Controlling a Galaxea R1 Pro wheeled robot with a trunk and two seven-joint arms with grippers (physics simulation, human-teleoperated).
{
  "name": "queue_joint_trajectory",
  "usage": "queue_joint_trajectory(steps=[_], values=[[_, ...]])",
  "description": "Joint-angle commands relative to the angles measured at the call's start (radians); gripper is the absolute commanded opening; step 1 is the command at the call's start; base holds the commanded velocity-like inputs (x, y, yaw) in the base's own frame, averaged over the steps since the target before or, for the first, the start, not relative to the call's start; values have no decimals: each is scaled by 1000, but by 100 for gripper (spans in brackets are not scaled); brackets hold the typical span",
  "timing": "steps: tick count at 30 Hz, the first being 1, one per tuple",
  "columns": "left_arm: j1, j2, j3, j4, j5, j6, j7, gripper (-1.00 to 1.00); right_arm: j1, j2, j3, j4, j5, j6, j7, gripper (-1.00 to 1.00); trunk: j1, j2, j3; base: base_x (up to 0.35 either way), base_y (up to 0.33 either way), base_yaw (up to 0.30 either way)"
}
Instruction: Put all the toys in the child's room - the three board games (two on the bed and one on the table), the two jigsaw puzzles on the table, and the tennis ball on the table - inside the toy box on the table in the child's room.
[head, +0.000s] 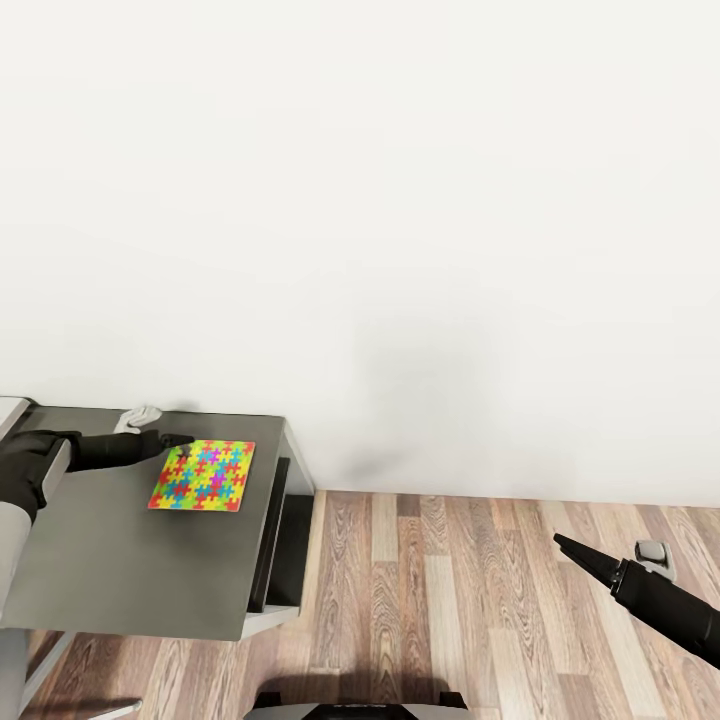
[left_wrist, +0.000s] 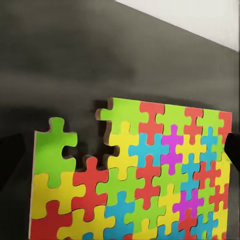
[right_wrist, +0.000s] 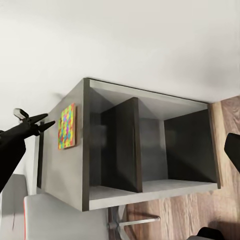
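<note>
Leftmost in the head view, the left gripper (head: 180, 441) reaches across a dark grey surface (head: 120, 560) with its black fingertips at the far-left corner of the jigsaw puzzle (head: 203, 475). Its fingers are wide open there, not pinching the puzzle edge. The right wrist view catches the same gripper (right_wrist: 35, 122) from the side, two thin tips apart just beside the puzzle (right_wrist: 67, 126), with no clear contact.

That puzzle lies flat on the surface, near its back right corner, a square of interlocking red, yellow, green, blue and magenta pieces. In the left wrist view the puzzle (left_wrist: 145, 180) is seen close up: one green piece at a corner stands partly separated, with a gap of dark surface beside it.

The small pale object (head: 140, 417) behind the left gripper's fingers is part of the gripper itself.

The surface belongs to a dark cabinet (right_wrist: 150, 150) with two open compartments, set against a white wall (head: 400, 200).

Further right is wooden plank floor (head: 450, 600). Over it hangs the right gripper (head: 580, 553), its black fingers wide open, well apart from the cabinet and holding nothing.
</note>
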Motion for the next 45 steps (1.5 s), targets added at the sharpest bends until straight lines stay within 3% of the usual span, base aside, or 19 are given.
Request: queue_joint_trajectory(steps=[1,15,25,30,35,45], values=[[-1,-1,6,-1,-8,7,-11,100,-1,0,-1,0,1,4,4,100,1,-2,-1,0,0,0],[0,-1,5,-1,-7,8,-23,100,-1,0,-1,0,1,4,4,100,1,-2,-1,0,0,0],[1,-1,2,-1,-8,8,-76,100,-1,0,-1,0,1,4,4,100,1,-2,-1,0,0,0],[1,-1,-41,0,-8,9,-86,100,-1,0,-1,0,1,5,4,100,1,-2,-1,0,0,0],[1,-2,-114,1,-2,11,-94,100,-1,0,-1,0,1,5,4,100,1,-2,-1,0,0,0],[1,-1,-135,4,-7,16,-166,100,-1,-2,-1,0,0,5,4,100,1,-2,-1,0,0,0]])
